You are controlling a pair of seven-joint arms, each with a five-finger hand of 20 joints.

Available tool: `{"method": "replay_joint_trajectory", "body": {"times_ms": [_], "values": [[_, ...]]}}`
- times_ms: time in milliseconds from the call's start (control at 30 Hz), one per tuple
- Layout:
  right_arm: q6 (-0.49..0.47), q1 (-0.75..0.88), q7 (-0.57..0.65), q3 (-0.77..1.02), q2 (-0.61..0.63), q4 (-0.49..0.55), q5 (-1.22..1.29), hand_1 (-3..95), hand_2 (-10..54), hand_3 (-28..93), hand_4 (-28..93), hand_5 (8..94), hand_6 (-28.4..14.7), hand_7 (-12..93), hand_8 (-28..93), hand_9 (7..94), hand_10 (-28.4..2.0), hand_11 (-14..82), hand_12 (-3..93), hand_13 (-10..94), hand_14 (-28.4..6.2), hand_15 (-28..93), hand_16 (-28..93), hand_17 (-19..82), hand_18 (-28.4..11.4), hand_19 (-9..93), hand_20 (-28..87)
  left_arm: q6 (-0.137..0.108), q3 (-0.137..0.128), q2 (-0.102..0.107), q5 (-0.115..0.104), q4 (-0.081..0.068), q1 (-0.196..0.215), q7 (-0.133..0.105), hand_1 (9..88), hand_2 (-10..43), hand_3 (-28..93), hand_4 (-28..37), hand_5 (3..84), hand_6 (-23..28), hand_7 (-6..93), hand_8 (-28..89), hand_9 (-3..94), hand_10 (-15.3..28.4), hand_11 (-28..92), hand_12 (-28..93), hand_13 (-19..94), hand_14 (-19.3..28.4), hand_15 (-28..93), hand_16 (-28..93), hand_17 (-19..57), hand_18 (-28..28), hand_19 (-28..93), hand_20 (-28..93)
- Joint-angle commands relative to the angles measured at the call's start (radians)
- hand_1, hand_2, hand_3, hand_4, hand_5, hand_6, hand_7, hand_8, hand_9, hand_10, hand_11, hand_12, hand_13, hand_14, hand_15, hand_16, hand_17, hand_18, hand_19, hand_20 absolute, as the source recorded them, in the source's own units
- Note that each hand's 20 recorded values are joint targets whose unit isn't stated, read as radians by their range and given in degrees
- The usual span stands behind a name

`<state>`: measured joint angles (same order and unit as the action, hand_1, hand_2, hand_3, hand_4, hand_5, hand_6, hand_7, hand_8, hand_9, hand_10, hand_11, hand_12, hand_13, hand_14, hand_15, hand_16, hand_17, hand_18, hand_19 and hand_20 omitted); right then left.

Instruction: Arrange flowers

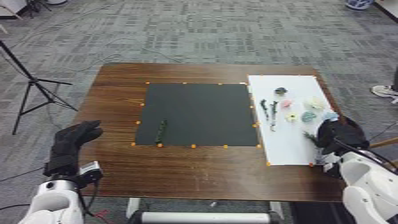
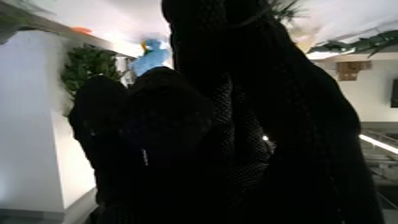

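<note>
Pale flowers (image 1: 308,116) lie on the white sheet (image 1: 289,152) at the right of the worktop (image 1: 178,172), a green stem (image 1: 161,131) on the black mat's (image 1: 200,115) near left. The left robot hand (image 1: 76,134) is relaxed at left; the right robot hand (image 1: 342,132) is beside the sheet, its grip unclear.

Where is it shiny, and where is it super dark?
In the head view, a pale sheen lies on the near part of the brown table; in the right wrist view, a thin white light streak glares, and the gloved right hand is so dark that most of its folds disappear.
</note>
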<state>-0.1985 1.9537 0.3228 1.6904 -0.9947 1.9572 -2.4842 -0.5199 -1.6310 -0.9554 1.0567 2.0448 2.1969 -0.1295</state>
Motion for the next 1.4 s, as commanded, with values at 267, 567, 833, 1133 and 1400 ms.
{"method": "replay_joint_trajectory", "body": {"times_ms": [267, 567, 833, 1133, 1400], "values": [[0.061, -0.138, 0.014, -0.030, 0.040, 0.166, 0.157, 61.4, -9.5, 62, -15, 75.5, -0.3, 28, 23, 93.7, -7.0, 14.5, 44.7, 92, -0.4, 59, 38, 60, -16.6, 93, 58, 0.003, -0.004, 0.002, 0.000, 0.014, 0.009, 0.010, 28.9, 12.8, 68, -23.3, 58.3, 4.5, 16.2, -8, 57.7, 14.8, 27, 15, 46, 18.4, 26, -3, 11.0, 11.0, 9, 18], [0.015, -0.374, -0.101, -0.298, 0.034, 0.139, 0.228, 61.1, -9.5, 62, -15, 76.0, -0.3, 28, 23, 93.7, -7.4, 14.9, 43.5, 92, -0.5, 59, 39, 60, -16.4, 93, 58, -0.008, -0.013, 0.007, -0.006, 0.012, -0.001, 0.007, 28.9, 12.7, 68, -23.2, 58.3, 4.4, 16.3, -8, 57.8, 14.8, 27, 15, 45, 18.3, 26, -3, 11.0, 11.0, 9, 18], [-0.078, -0.619, -0.222, -0.541, -0.014, -0.007, 0.262, 61.1, -9.5, 62, -16, 76.0, 0.0, 29, 23, 93.7, -7.0, 14.5, 41.3, 92, -0.2, 58, 39, 60, -16.1, 93, 58, -0.001, 0.015, 0.006, -0.002, 0.003, -0.024, 0.003, 29.1, 12.7, 68, -23.2, 58.2, 4.8, 16.2, -8, 57.4, 14.8, 27, 15, 45, 18.2, 26, -4, 11.0, 11.0, 9, 18], [-0.129, -0.695, -0.306, -0.634, -0.105, -0.145, 0.220, 60.3, -9.5, 64, -19, 74.5, 0.9, 31, 22, 93.7, -5.8, 12.3, 40.4, 92, 0.3, 59, 39, 60, -15.7, 93, 59, 0.004, 0.045, 0.000, -0.011, -0.010, -0.047, -0.002, 30.2, 12.9, 66, -22.9, 57.8, 5.0, 16.0, -8, 57.1, 14.8, 27, 15, 45, 18.1, 26, -4, 11.0, 10.9, 9, 18], [-0.095, -0.702, -0.324, -0.648, -0.256, -0.284, 0.134, 60.0, -9.5, 65, -19, 74.2, 1.1, 32, 21, 93.7, -5.8, 12.3, 40.2, 92, 0.2, 60, 39, 59, -15.7, 93, 59, 0.018, 0.049, 0.001, -0.012, -0.014, -0.053, -0.002, 30.3, 12.9, 66, -22.4, 57.6, 5.3, 15.8, -7, 56.7, 14.9, 27, 14, 45, 18.1, 25, -4, 11.0, 11.0, 9, 18]]}}
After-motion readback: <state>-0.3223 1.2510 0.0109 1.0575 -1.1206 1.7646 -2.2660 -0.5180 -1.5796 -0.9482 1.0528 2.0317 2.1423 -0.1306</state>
